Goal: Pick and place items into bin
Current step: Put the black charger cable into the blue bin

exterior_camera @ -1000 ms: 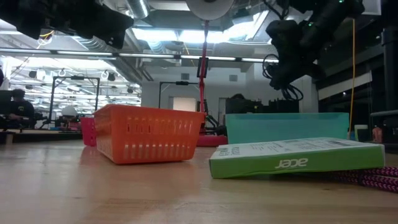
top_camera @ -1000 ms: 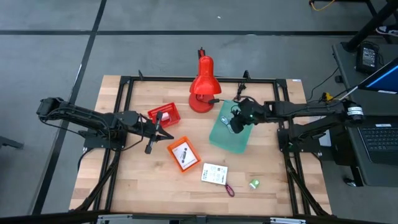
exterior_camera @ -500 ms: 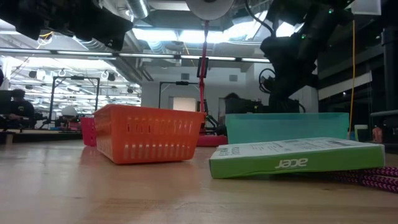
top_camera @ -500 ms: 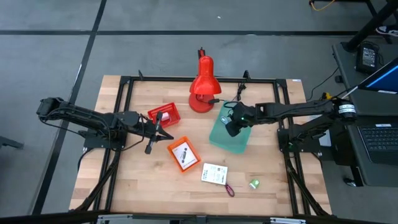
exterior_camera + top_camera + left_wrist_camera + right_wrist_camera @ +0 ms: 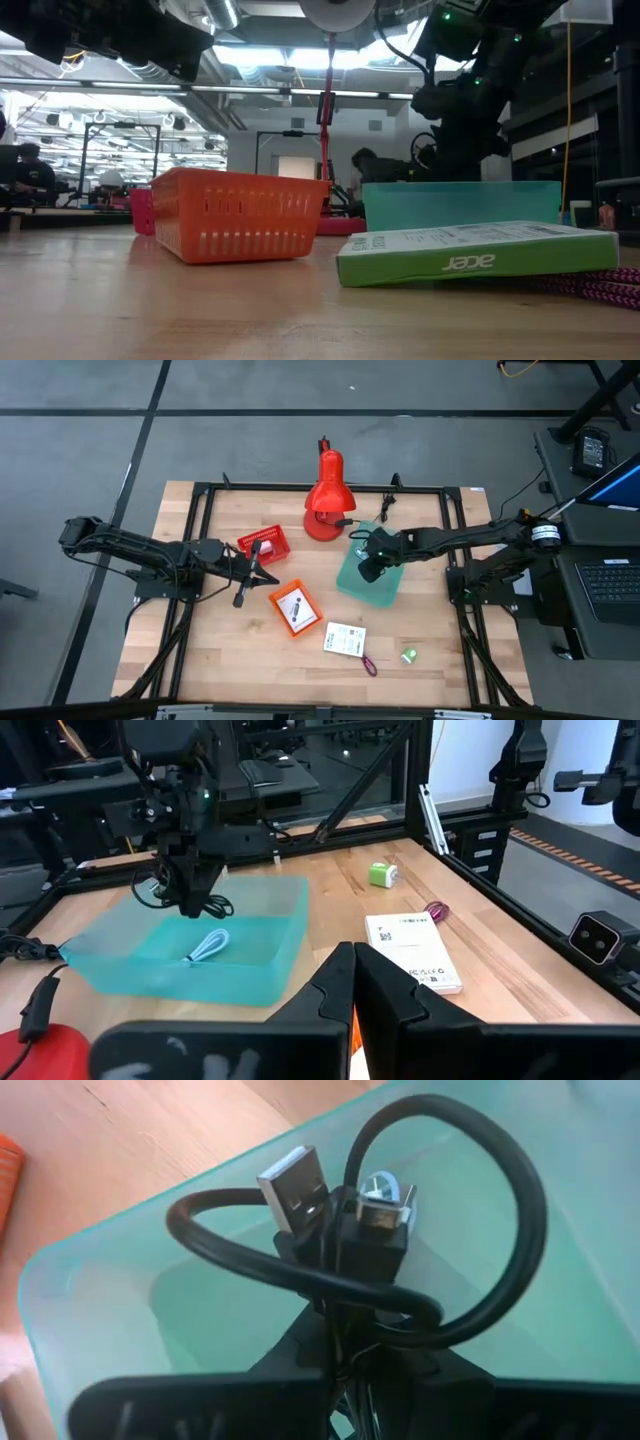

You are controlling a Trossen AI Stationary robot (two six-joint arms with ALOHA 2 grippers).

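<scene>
From above, the right gripper (image 5: 368, 569) is hanging over the teal bin (image 5: 382, 588) near the table's back edge. Its wrist view shows it pinching the black coiled cable (image 5: 370, 1240). The left gripper (image 5: 352, 982) is sitting closed, empty.

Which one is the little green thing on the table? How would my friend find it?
Start at the tall red desk lamp at the far edge of the wooden table, then go to the opposite, near edge. There a white printed box lies beside a purple strap. The small green piece sits just past them towards the right arm's side, alone on bare wood, the only green thing of that tiny size.
</scene>
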